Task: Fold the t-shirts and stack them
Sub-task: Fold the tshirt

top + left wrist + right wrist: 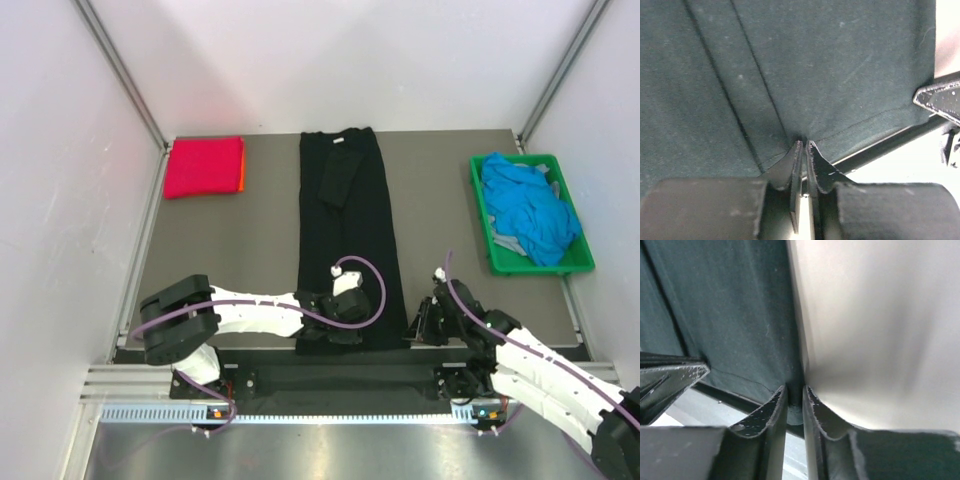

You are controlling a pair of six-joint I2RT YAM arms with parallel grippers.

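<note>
Black t-shirt [345, 200] is lying mid-table as a long narrow strip, so the crosswise fold looks like the step in hand. L gripper [802, 146] is pinching the near hem w/ jaws closed on cloth. R gripper [795, 392] is nipping the near right corner, jaws still closing. Next, I'd say, both are needing to lift together & carry the hem toward the collar, level, w/o dragging.
</note>
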